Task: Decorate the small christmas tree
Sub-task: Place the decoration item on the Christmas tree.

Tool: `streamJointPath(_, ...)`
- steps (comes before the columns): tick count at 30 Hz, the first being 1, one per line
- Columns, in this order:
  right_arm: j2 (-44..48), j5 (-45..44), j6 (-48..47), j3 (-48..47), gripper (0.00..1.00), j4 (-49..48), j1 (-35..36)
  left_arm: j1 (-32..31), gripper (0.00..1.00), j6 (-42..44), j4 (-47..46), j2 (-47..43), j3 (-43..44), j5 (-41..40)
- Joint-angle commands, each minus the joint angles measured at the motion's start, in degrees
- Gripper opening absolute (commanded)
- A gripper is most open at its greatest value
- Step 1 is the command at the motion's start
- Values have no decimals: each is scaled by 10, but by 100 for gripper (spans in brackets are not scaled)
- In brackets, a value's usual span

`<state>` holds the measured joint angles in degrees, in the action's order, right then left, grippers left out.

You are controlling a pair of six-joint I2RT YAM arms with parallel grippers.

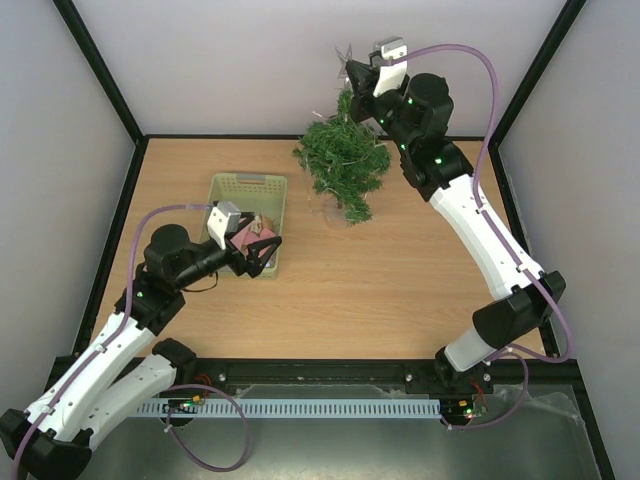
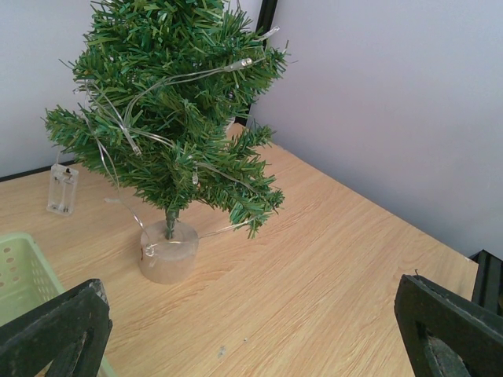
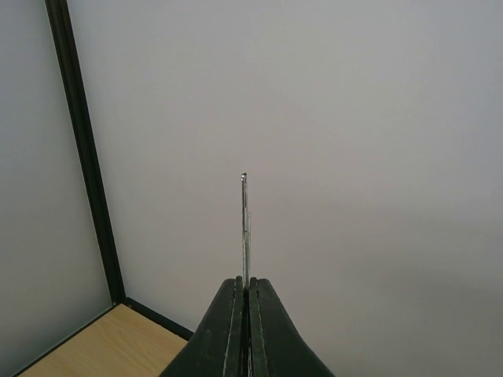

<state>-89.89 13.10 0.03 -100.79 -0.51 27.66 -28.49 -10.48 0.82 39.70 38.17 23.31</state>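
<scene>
The small christmas tree (image 1: pixel 345 165) stands in a clear round base (image 2: pixel 167 251) on the wooden table, at the back middle. A thin clear light string (image 2: pixel 181 78) winds over its branches (image 2: pixel 173 118). The string's small clear battery box (image 2: pixel 63 188) hangs behind the tree. My right gripper (image 1: pixel 352 70) is raised above and behind the treetop, shut on a thin, flat silvery star, which sticks out past its closed jaws (image 3: pixel 245 287). My left gripper (image 1: pixel 262 250) hovers open over the near right part of the basket, with nothing between its fingers (image 2: pixel 251 338).
A pale green plastic basket (image 1: pixel 247 200) sits left of the tree, its corner showing in the left wrist view (image 2: pixel 20 271). Pink and brownish ornaments (image 1: pixel 245 232) lie inside it. White walls with black frame posts (image 3: pixel 82 157) enclose the table.
</scene>
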Motion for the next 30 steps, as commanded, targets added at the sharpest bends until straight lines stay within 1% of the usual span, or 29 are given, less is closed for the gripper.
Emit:
streamJointPath(1, -3, -10, -18, -20, 2, 23, -4, -1, 100, 7, -2, -6, 3, 1)
streamJointPath(14, -9, -16, -26, -16, 2, 48, -4, -1, 100, 9, -1, -6, 3, -2)
streamJointPath(23, 1, -16, -18, 18, 2, 43, -4, 1, 100, 8, -3, -4, 3, 0)
streamJointPath(30, -2, -18, -28, 6, 2, 69, -4, 4, 100, 7, -4, -3, 3, 3)
